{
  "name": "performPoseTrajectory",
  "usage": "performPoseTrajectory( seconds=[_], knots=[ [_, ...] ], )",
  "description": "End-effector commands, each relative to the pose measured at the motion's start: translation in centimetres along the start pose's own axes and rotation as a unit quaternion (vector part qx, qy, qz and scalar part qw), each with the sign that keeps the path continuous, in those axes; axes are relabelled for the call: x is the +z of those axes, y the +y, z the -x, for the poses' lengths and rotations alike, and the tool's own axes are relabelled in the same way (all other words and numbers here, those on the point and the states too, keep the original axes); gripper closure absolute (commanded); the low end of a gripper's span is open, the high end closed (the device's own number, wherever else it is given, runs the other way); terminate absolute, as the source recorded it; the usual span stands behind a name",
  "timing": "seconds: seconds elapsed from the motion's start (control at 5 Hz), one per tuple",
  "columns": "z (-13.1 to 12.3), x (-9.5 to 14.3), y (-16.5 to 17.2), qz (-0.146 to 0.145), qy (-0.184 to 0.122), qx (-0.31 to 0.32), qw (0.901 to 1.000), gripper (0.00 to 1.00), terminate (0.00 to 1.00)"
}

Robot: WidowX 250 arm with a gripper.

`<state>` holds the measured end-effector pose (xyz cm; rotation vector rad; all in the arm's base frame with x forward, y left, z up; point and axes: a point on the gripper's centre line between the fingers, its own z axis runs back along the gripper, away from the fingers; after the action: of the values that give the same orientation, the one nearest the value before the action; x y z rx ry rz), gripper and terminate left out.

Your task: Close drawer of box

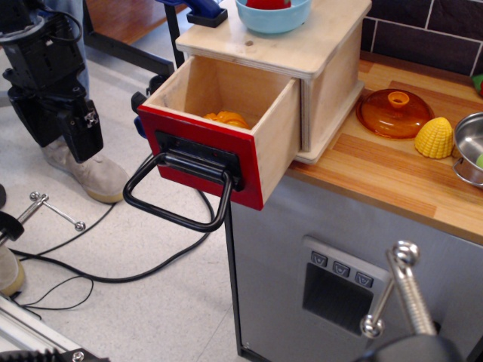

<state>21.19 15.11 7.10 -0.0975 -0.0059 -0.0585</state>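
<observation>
The light plywood box (pixel 332 68) stands on the left end of a wooden counter. Its drawer (pixel 226 113) is pulled far out toward the front left, past the counter's edge. The drawer has a red front panel (pixel 204 162) and a large black wire loop handle (pixel 177 192) that hangs down. An orange object (pixel 226 119) lies inside the drawer. My black gripper (pixel 59 128) hangs at the upper left, well to the left of the handle and apart from it. Its two fingers point down, stand apart and hold nothing.
A blue bowl (pixel 272 16) with something red in it sits on the box's top. An orange glass lid (pixel 394 113), a yellow corn piece (pixel 435 137) and a metal pot (pixel 472 147) lie on the counter (pixel 377 177). A grey cabinet (pixel 287 256) stands below. A shoe (pixel 87 172) and cables (pixel 113 275) lie on the floor.
</observation>
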Motion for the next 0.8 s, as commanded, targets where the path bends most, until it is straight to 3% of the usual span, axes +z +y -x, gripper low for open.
performPoseTrajectory(
  seconds=[0.0, 0.2, 0.6],
  knots=[
    [0.0, 0.0, 0.0, 0.0, 0.0, 0.0, 1.0, 0.0, 0.0],
    [0.0, 0.9, -1.0, 0.019, -0.001, -0.004, 0.9998, 0.0, 0.0],
    [0.5, 1.8, -6.2, 0.036, -0.007, -0.012, 0.9993, 0.0, 0.0]
  ],
)
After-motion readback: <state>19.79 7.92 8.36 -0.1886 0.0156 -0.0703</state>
